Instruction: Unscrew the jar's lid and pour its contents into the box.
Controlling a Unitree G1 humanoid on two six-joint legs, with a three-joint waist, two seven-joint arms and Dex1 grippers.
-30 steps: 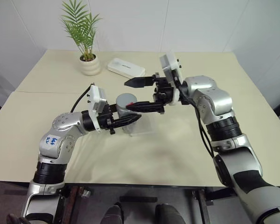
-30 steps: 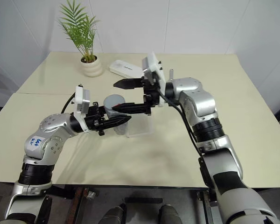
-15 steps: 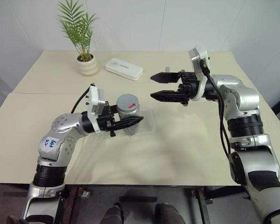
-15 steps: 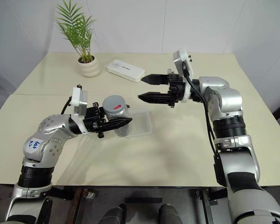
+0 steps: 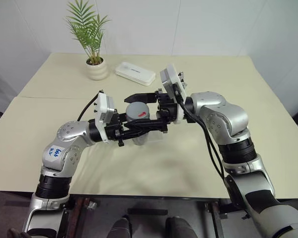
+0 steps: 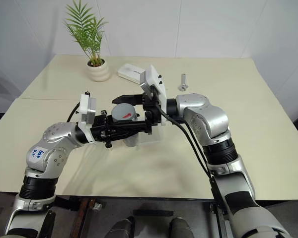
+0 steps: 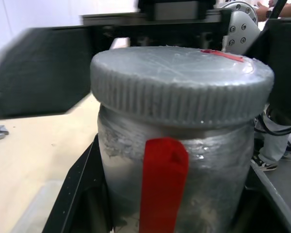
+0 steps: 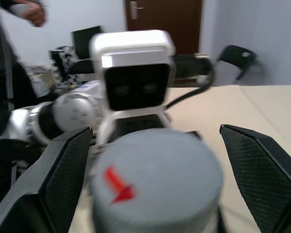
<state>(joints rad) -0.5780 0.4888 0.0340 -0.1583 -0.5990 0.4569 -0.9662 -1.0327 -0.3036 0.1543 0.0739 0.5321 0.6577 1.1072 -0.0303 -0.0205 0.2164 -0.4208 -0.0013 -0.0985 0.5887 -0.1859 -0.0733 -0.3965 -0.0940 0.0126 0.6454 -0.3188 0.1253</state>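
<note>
head pair: high, facing down | wrists: close, sharing lid (image 8: 155, 167)

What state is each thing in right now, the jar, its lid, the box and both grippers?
Small greyish cylindrical jar: upright, held off the table, closed.
Round pale grey screw lid: on the jar, red mark on top.
Shallow clear plastic box: on the table under the jar, open-topped.
Left gripper: shut on the jar's body.
Right gripper: open, one finger each side of the lid, not yet closed.
</note>
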